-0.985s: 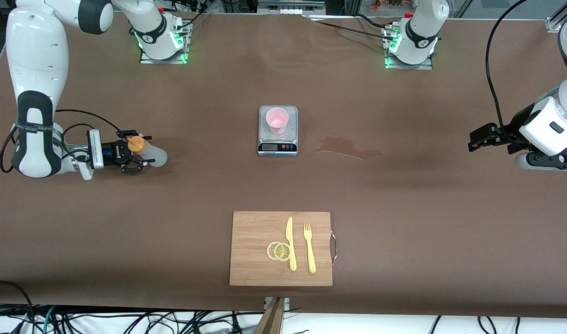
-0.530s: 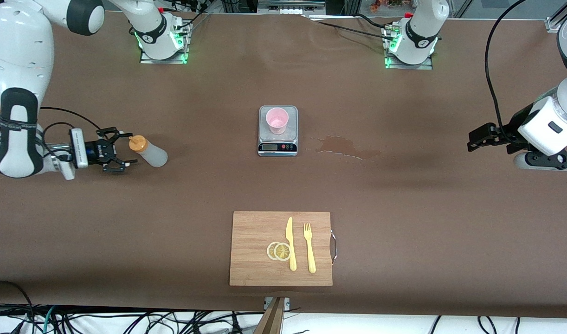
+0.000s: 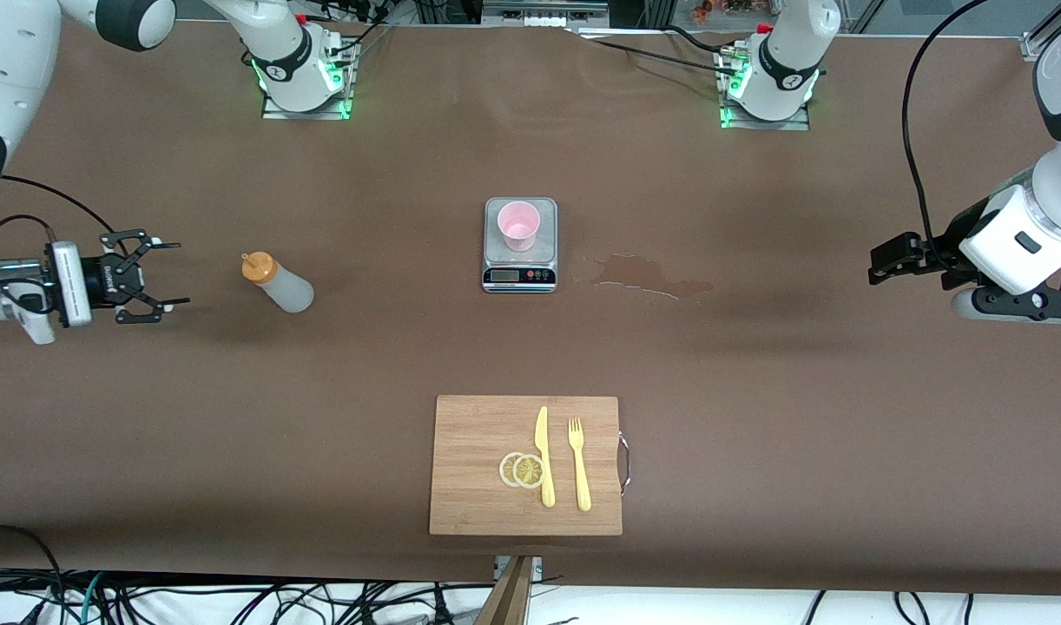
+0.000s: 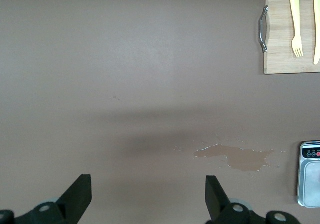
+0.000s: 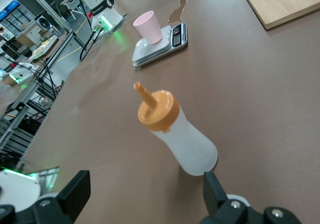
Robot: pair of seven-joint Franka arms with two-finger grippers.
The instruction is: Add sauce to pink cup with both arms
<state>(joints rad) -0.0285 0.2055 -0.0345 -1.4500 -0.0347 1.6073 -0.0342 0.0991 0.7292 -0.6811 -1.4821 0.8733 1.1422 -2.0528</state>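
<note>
The sauce bottle (image 3: 274, 285), whitish with an orange nozzle cap, stands free on the brown table toward the right arm's end; the right wrist view shows it (image 5: 175, 129) close ahead. My right gripper (image 3: 161, 276) is open and empty, apart from the bottle, nearer the table's end. The pink cup (image 3: 518, 224) stands upright on the grey scale (image 3: 519, 262) at the table's middle, also in the right wrist view (image 5: 148, 27). My left gripper (image 3: 878, 263) waits open and empty, up over the left arm's end of the table, with bare table between its fingers (image 4: 147, 199).
A wet spill (image 3: 652, 276) lies beside the scale toward the left arm's end. A wooden cutting board (image 3: 470, 434) with a yellow knife (image 3: 544, 456), a fork (image 3: 579, 464) and lemon slices (image 3: 523, 470) lies nearer the front camera.
My right gripper, earlier around the bottle's cap, has drawn back toward the right arm's end of the table, leaving the bottle standing. The left arm has barely moved.
</note>
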